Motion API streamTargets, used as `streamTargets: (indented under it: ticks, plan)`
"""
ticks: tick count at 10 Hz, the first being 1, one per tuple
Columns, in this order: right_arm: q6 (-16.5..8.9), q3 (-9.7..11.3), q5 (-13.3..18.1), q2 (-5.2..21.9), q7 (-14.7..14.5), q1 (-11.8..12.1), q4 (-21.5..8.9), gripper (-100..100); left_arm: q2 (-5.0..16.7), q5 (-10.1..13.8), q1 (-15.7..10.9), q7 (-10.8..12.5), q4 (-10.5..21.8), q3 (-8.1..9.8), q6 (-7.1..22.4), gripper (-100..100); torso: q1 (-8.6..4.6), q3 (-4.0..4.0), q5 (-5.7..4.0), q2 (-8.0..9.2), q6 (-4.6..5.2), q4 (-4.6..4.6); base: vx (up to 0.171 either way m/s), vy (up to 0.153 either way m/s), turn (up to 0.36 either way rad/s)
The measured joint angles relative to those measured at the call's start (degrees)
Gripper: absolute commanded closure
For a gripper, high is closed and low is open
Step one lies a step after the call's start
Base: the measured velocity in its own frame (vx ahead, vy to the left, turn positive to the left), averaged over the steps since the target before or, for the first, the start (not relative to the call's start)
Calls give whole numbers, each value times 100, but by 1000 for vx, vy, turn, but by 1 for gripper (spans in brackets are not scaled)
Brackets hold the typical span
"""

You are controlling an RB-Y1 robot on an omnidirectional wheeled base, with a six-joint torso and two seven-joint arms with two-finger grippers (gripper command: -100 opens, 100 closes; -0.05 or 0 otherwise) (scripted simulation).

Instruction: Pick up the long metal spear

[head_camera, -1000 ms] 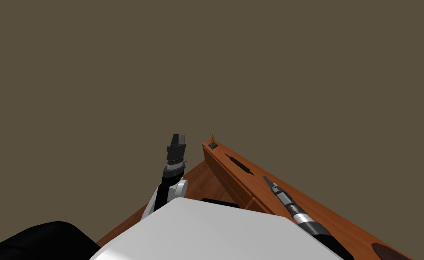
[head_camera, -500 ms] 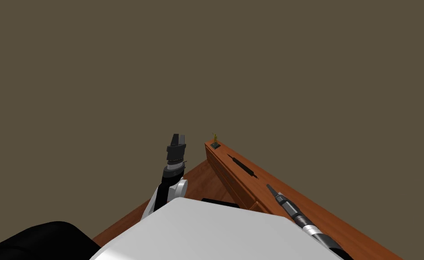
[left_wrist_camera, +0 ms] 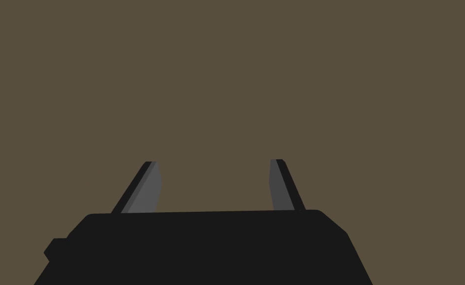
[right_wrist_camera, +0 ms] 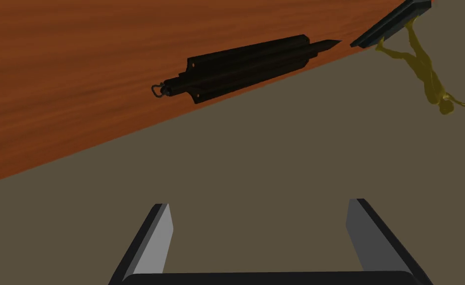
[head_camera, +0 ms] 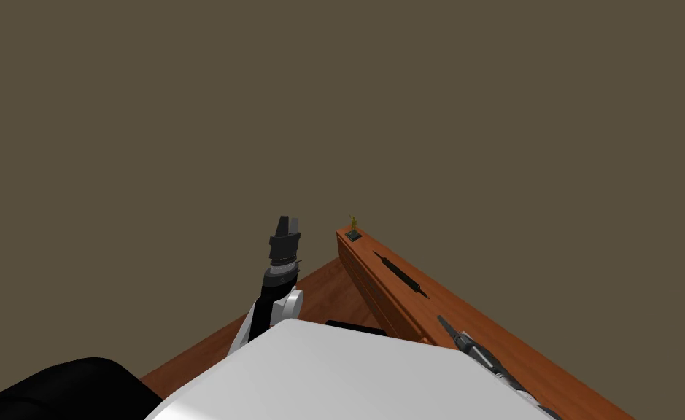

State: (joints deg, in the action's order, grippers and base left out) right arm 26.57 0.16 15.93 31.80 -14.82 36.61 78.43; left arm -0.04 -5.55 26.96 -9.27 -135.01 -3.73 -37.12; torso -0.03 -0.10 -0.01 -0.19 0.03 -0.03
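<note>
Spear (right_wrist_camera: pixel 241 67): long, dark, near-black, matte. The body is flanged and tapers to a sharp point at one end, with a small ring at the other. It lies flat and lengthwise on the cabinet top, point toward the figurine.
Wall (head_camera: pixel 333 109): flat olive-brown, no texture.
Cabinet (head_camera: pixel 479 328): long, narrow, reddish-brown with streaked wood grain, set against the wall; front face panelled.
Floor (head_camera: pixel 319 292): same reddish wood tone, grained.
Right gripper (right_wrist_camera: pixel 258 203): thin grey blade fingers spread wide, nothing between them. It is above the cabinet top, short of the spear's ring end and not touching it.
Left gripper (head_camera: pixel 287 222): raised upright over the floor beside the cabinet's far end; fingers apart, holding nothing.
Figurine (right_wrist_camera: pixel 432 79): small golden human form on a dark square base, at the cabinet's far end just beyond the spear's tip.
</note>
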Motion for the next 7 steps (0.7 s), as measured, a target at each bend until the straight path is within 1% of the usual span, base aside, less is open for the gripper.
streamTargets:
  ticks: [1,2,3,4,5,6,7]
  plan:
    - [-45,85,64,103,-43,130,-30,-100,0,0,0,0,0,0,0,0,4,-1,1,-3,-3,0,35,10,140]
    - [-76,141,100,162,-68,117,-146,-100,0,0,0,0,0,0,0,0,3,-3,1,-5,0,-1,17,3,-11]
    - [-63,155,106,193,-70,106,-275,-100,0,0,0,0,0,0,0,0,2,0,1,1,3,0,2,0,-25]
    - [-82,172,117,181,-75,81,-367,-100,0,0,0,0,0,0,0,0,1,3,0,6,2,1,27,16,309]
    - [-41,245,169,254,-123,84,-531,-100,0,0,-1,0,0,0,0,0,4,0,1,-1,-5,1,40,3,165]
    - [27,298,210,255,-188,14,-799,-100,0,0,0,0,0,0,0,0,1,-3,0,-5,1,-1,71,6,257]
    - [-28,402,270,358,-228,115,-828,-100,0,0,0,0,0,0,0,0,1,-8,1,-15,-3,-2,64,-3,120]
